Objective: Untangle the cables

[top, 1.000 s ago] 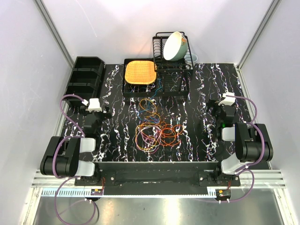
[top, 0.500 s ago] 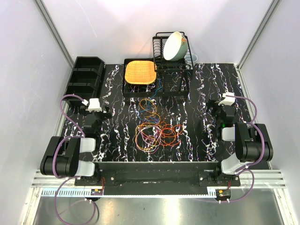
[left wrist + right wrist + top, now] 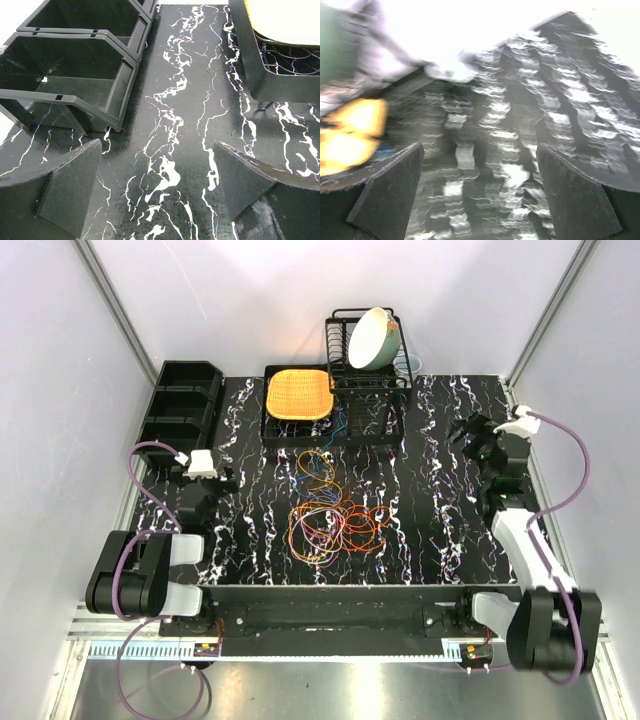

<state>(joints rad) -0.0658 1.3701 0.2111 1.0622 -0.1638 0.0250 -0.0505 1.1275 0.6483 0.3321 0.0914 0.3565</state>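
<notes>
The cables [image 3: 334, 524] lie in a tangle of orange, red, yellow and purple loops at the middle of the black marbled table [image 3: 420, 530]. A smaller bunch of loops [image 3: 318, 466] lies just behind the tangle. My left gripper [image 3: 226, 480] rests low at the left, well apart from the tangle, jaws open; in the left wrist view [image 3: 157, 146] only bare table shows between them. My right gripper [image 3: 468, 436] hovers at the far right, turned toward the middle, open. The right wrist view [image 3: 479, 146] is blurred and shows no cable between the fingers.
Black bins [image 3: 182, 406] [image 3: 75, 65] stand at the back left. A black tray [image 3: 272, 428] holding an orange mat [image 3: 297, 393] sits at the back centre. Beside it stands a wire dish rack [image 3: 370, 405] [image 3: 260, 75] holding a pale bowl [image 3: 372, 338]. White walls enclose the table.
The right arm has stretched out from its folded pose, carrying its gripper farther back and to the right, still moving. The left arm and the cables have not moved.
</notes>
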